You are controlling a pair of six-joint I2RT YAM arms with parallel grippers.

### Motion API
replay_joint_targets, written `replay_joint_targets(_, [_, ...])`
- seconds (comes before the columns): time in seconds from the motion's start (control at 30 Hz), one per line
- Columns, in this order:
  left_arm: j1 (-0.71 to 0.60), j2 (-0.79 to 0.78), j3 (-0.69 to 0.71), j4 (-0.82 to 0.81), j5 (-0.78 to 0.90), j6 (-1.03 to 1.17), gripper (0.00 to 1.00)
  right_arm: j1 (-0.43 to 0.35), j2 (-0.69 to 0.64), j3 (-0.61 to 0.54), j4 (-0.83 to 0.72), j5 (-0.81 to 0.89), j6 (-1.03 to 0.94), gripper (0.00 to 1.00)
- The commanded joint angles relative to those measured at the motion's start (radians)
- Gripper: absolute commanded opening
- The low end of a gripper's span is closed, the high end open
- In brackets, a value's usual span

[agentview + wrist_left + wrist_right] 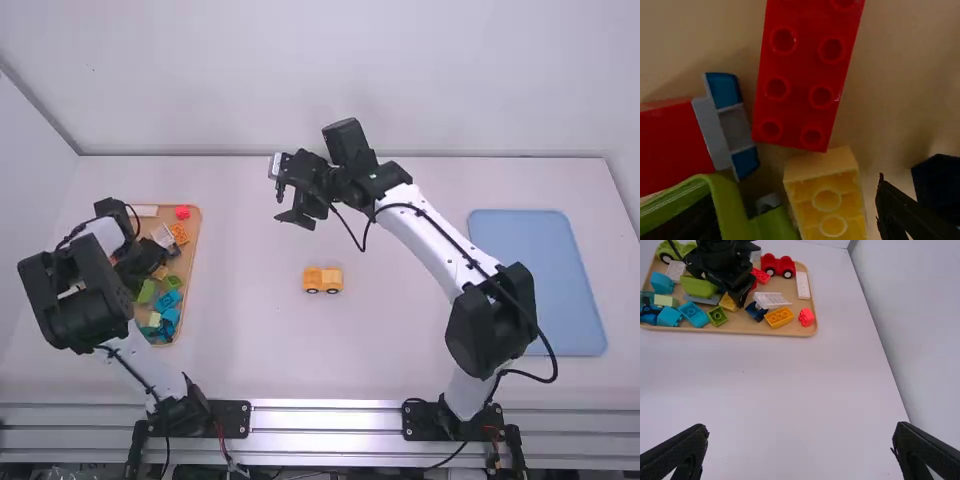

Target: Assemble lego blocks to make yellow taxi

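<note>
The left gripper [148, 262] is hanging low over the tray [197, 240], its fingers standing apart. In its own wrist view the yellow block [827, 200] is lying between them, a gap showing between the block and one finger; the other finger is sitting partly behind the green piece [725, 200], and whether it is touching that, I cannot tell. A red brick [805, 75] is lying against or just beside the yellow block's end, with a blue-and-grey piece [730, 130] next to it.

The right gripper [284, 205] is hanging over the far part of the table, beyond the taxi [322, 280]. Its fingers are standing wide open and gripping nothing. The taxi is standing on its wheels on the table, between the two arms, well apart from both grippers.

In the right wrist view the red car [778, 265], the white plate [802, 285], the orange block [779, 317] and the small red block [806, 317] are all lying in the tray. A blue mat [540, 280] is lying on the table, on the right arm's side
</note>
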Motion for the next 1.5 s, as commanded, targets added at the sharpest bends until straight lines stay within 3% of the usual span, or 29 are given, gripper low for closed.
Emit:
replay_joint_targets(0.0, [0.000,0.010,0.049,-0.040,-0.005,0.018,0.75,-0.003,-0.009,-0.017,0.003,-0.002,0.006,0.99])
replay_joint_targets(0.33, [-0.008,0.010,0.279,-0.259,-0.056,0.014,0.82,-0.003,-0.009,-0.017,0.017,0.057,0.010,0.99])
replay_joint_targets(0.43, [-0.008,0.010,0.302,-0.264,-0.009,0.021,0.79,-0.003,-0.009,-0.019,0.018,0.057,0.010,0.99])
replay_joint_targets(0.53, [-0.023,0.010,0.270,-0.198,0.089,0.068,0.78,-0.002,-0.009,-0.019,0.018,0.057,0.010,0.99])
replay_joint_targets(0.8, [-0.054,0.010,0.101,-0.021,0.101,0.027,0.79,-0.003,-0.009,-0.019,0.018,0.063,0.006,0.99])
replay_joint_targets(1.47, [-0.041,0.010,0.094,-0.138,-0.039,-0.057,0.79,-0.002,-0.009,-0.019,0.018,0.076,0.010,0.99])
